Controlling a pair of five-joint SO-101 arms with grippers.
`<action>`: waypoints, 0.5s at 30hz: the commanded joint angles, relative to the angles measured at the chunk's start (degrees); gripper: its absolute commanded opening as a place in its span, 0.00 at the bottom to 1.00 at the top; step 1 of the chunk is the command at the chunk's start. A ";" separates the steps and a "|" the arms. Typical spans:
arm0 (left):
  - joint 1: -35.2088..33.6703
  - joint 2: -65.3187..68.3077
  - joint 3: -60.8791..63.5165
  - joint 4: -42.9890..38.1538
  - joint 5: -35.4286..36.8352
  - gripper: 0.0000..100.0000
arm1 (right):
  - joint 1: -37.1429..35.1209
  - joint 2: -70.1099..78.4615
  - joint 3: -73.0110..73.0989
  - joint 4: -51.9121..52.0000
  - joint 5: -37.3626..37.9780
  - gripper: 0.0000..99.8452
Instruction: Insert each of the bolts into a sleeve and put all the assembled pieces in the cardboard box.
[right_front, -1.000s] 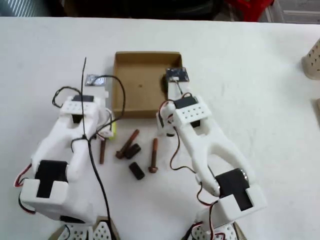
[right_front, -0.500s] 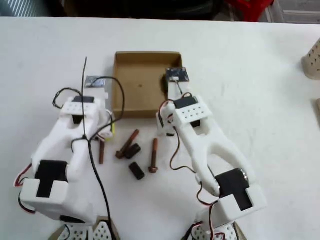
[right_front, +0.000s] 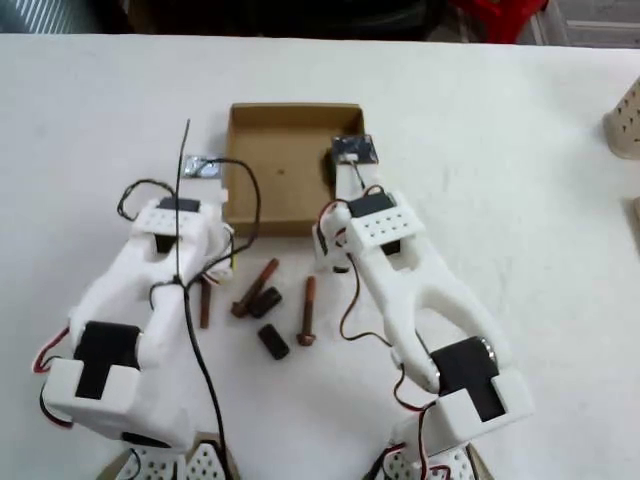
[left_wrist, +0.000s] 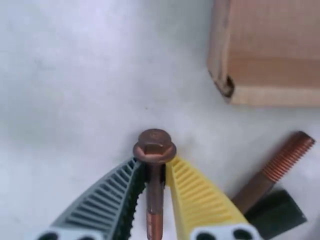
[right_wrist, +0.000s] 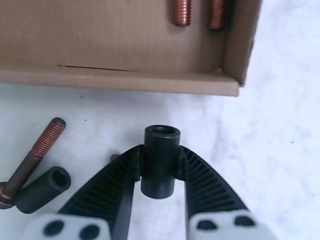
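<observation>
Bolt (left_wrist: 154, 147): brown, six-sided head, pinched in left claw (left_wrist: 155, 166), close by box (left_wrist: 265, 50) corner.
Sleeve (right_wrist: 161, 172): black tube, squeezed in right claw (right_wrist: 160, 152), near side of box.
Between arms: loose bolts (right_front: 308, 310), sleeves (right_front: 272, 341).

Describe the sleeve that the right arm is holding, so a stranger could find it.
Find the cardboard box on the white table. Just outside one wall, a short black sleeve is clamped between the right arm's black jaws, hollow end toward the box. Another sleeve lies loose beside a copper bolt.
</observation>
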 joint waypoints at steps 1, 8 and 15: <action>0.57 -0.75 0.53 -1.32 -0.09 0.03 | 0.22 -3.47 -0.35 -0.31 0.35 0.02; -1.89 -0.92 0.00 -3.60 0.26 0.02 | 0.04 -3.56 -0.35 0.13 0.35 0.02; -4.53 -0.92 -0.09 -7.38 0.35 0.02 | -4.53 -3.65 -0.35 6.55 0.26 0.02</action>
